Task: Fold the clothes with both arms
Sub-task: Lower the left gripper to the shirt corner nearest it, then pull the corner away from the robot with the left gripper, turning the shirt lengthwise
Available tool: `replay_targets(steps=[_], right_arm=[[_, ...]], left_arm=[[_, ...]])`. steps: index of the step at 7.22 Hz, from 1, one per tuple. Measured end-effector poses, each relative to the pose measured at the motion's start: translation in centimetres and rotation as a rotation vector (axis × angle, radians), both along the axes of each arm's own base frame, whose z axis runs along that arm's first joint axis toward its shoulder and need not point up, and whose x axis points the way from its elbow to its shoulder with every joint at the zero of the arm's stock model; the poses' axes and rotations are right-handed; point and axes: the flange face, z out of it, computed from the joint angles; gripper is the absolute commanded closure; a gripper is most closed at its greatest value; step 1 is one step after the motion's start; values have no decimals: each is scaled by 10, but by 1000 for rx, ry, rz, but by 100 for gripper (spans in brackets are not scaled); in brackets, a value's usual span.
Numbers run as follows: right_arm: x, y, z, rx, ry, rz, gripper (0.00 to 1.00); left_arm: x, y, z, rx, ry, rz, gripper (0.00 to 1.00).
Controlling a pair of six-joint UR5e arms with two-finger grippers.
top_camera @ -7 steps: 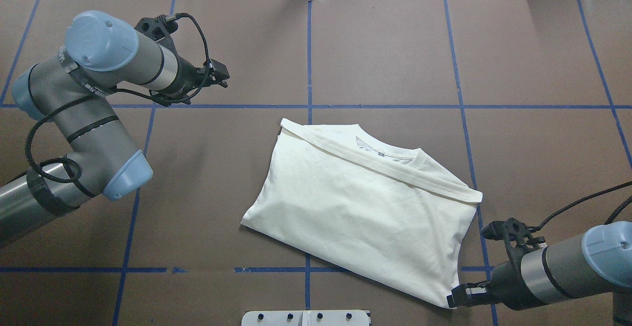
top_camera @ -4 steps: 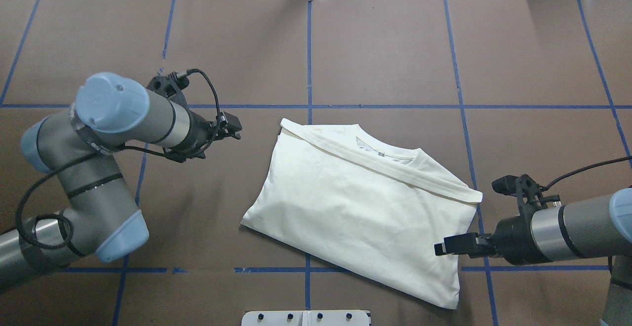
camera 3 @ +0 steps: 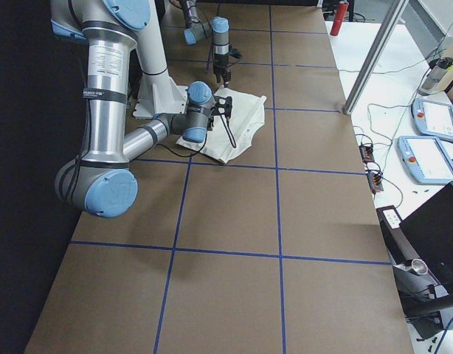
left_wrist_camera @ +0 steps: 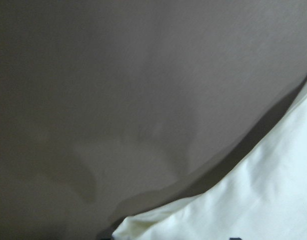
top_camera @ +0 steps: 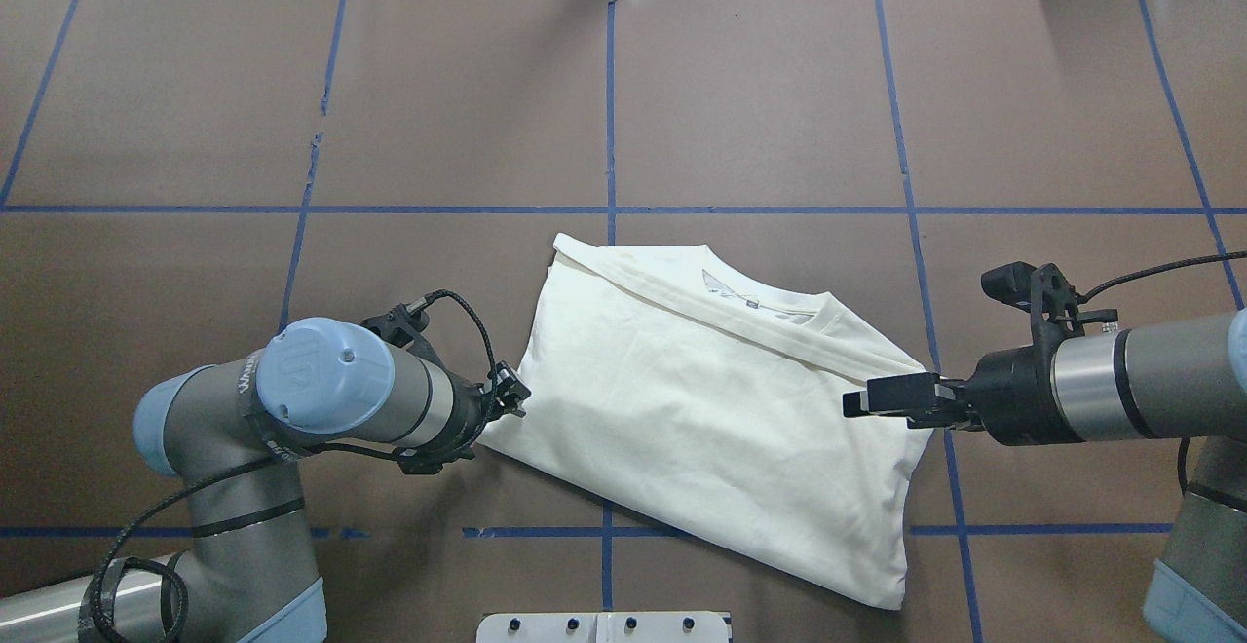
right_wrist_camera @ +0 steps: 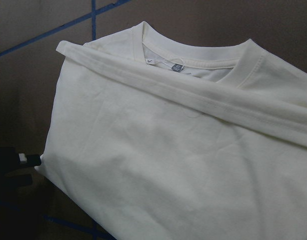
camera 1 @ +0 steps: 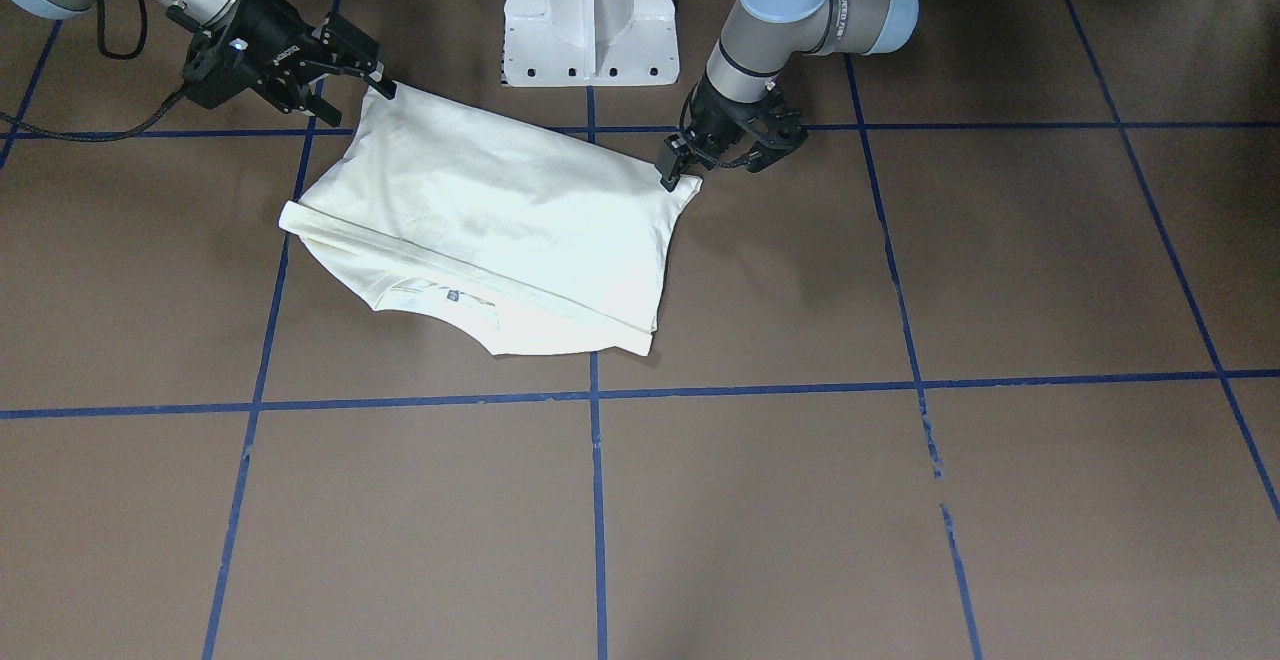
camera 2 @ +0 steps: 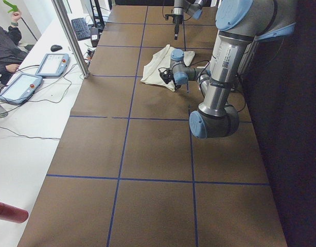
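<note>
Left claw (top_camera: 514, 399) against shirt (top_camera: 711, 409) corner, opening unclear

The shirt (top_camera: 711, 409) lies on the counter (top_camera: 779, 88), near the middle of the robot-side edge. The left end effector (top_camera: 511, 397) is at its left corner, and the right end effector (top_camera: 857, 399) is over its right edge.

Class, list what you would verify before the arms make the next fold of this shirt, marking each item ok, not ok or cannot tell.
1. Shirt lies flat on the table: ok.
2. Left gripper at the shirt's left corner: ok.
3. Left gripper closed on cloth: cannot tell.
4. Right gripper at the shirt's right edge: ok.
5. Right gripper gripping cloth: not ok, its jaws stand open.
</note>
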Motion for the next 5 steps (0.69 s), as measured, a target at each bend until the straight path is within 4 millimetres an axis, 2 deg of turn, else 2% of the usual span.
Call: replay_targets(steps=[3, 4, 5], right_arm=[[0, -3, 1, 1, 2, 8, 0], [0, -4, 2, -1, 4, 9, 0], [0, -5, 3, -1, 5, 10, 0]], left_arm=[[5, 2, 8, -13, -20, -6, 35], [7, 2, 9, -13, -22, -6, 48], [8, 2, 9, -13, -23, -5, 66]])
